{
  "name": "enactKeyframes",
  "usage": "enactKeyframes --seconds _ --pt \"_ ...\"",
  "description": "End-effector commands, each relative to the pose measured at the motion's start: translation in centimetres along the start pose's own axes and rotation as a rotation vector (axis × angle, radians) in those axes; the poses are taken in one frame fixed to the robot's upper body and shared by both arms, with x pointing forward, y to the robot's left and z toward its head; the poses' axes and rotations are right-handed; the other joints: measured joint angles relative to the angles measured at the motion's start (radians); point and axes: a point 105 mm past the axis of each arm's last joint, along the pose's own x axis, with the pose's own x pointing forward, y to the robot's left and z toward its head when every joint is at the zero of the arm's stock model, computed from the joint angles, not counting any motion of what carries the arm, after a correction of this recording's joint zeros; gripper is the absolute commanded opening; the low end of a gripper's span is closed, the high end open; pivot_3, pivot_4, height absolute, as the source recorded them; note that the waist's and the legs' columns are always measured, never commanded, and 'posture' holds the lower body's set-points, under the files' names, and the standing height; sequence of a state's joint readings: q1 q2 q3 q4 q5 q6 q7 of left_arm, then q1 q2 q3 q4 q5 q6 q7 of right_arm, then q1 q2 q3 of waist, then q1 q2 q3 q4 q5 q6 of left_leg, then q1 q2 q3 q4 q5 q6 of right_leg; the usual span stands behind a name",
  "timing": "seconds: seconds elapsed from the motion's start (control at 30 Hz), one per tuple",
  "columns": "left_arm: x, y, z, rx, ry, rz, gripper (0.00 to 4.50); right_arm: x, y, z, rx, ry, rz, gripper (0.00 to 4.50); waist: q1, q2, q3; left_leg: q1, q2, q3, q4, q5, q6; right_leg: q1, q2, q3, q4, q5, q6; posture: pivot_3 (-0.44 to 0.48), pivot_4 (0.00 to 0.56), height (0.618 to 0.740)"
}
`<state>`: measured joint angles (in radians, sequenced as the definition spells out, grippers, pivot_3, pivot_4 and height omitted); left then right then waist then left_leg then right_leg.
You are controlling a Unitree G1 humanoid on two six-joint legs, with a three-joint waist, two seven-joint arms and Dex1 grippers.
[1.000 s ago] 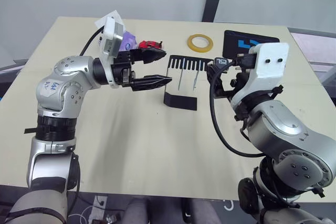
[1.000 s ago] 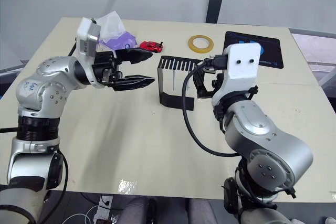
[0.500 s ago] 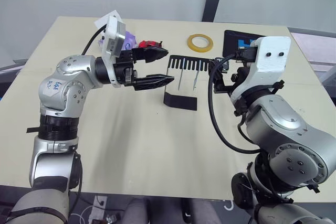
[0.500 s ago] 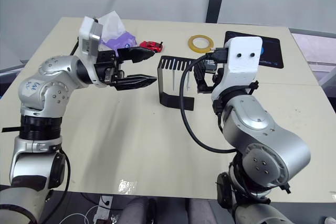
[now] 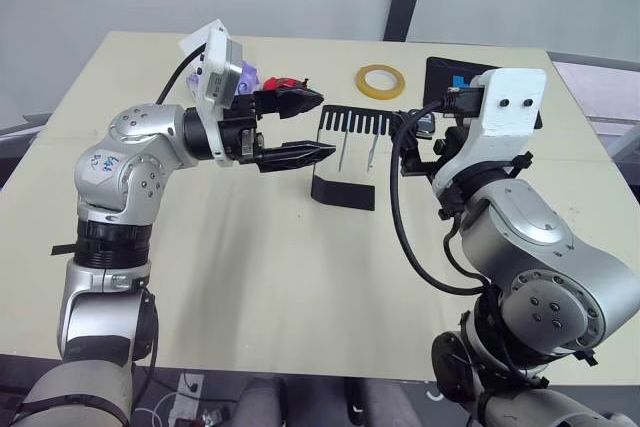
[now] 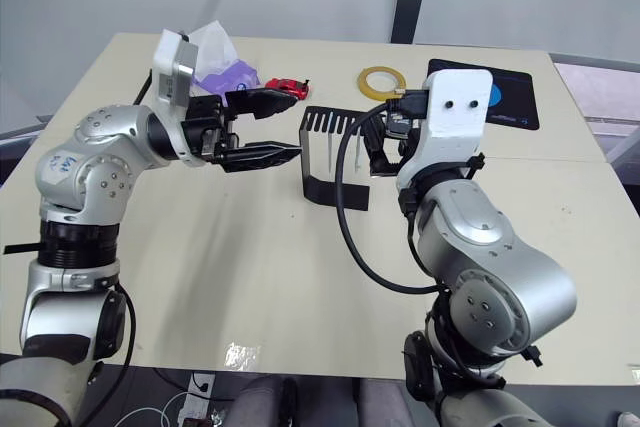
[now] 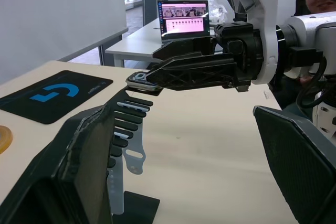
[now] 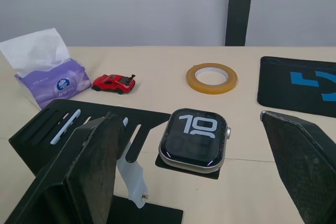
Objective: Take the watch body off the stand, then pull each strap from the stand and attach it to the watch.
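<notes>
A pale beige table (image 5: 250, 277) fronts a grey wall with a dark vertical post. Toward the far side stands the black stand (image 5: 345, 157), its slotted top plate level, with two pale straps (image 5: 343, 152) hanging from its slots. The watch body (image 8: 194, 140) lies face up on the end of that plate, its dark screen showing white digits.

The right gripper (image 8: 194, 145) sits at that end of the stand, its jaws spread wide to either side of the watch body and not touching it. The left gripper (image 5: 305, 127) hovers just beside the opposite end of the stand, jaws also spread and holding nothing.

Farther back lie a red toy car (image 8: 113, 83), a purple tissue pack (image 8: 50, 77), a roll of yellow tape (image 5: 382, 80) and a black mat with a blue logo (image 6: 515, 97). In the left wrist view an open laptop (image 7: 182, 19) stands on another table behind.
</notes>
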<state>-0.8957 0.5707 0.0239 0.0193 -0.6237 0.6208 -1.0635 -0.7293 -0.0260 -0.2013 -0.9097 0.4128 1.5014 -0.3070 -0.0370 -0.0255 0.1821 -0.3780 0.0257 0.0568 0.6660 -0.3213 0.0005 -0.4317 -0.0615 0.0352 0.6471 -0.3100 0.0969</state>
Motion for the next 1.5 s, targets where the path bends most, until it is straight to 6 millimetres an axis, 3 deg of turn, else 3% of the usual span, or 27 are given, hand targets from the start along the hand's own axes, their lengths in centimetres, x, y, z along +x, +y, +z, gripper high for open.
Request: enactKeyframes --seconds 0.03,1.17,1.27,1.5 --pt "0.2 -0.3 1.9 0.069 -0.027 -0.009 4.48 -0.2 0.0 0.8 0.01 -0.053 -0.006 4.5 0.0 0.0 0.0 0.0 0.0 0.0 0.0 0.0 0.0 0.0 0.0 0.0 0.0 0.0 0.0 0.0 0.15 0.738" --pt "0.3 -0.4 2.1 0.07 -0.039 0.0 4.48 1.1 0.5 -0.7 0.006 0.0 -0.001 4.5 -0.019 0.0 0.0 0.0 0.0 0.0 -0.002 0.0 0.0 0.0 0.0 0.0 -0.001 0.0 0.0 0.0 0.15 0.738" --pt "0.4 -0.4 2.1 0.07 -0.04 0.0 4.5 1.1 0.5 -0.7 0.007 0.0 0.001 3.71 -0.019 0.0 0.0 0.0 0.0 0.0 -0.002 0.0 0.0 0.0 0.0 0.0 -0.001 0.0 0.0 0.0 0.15 0.738" --pt "0.3 -0.4 2.1 0.068 -0.04 0.002 4.5 1.1 0.7 -0.7 0.007 -0.002 0.007 3.71 -0.019 0.0 0.0 0.0 0.0 0.0 -0.002 0.0 0.0 0.0 0.0 0.0 -0.001 0.0 0.0 0.0 0.15 0.738"
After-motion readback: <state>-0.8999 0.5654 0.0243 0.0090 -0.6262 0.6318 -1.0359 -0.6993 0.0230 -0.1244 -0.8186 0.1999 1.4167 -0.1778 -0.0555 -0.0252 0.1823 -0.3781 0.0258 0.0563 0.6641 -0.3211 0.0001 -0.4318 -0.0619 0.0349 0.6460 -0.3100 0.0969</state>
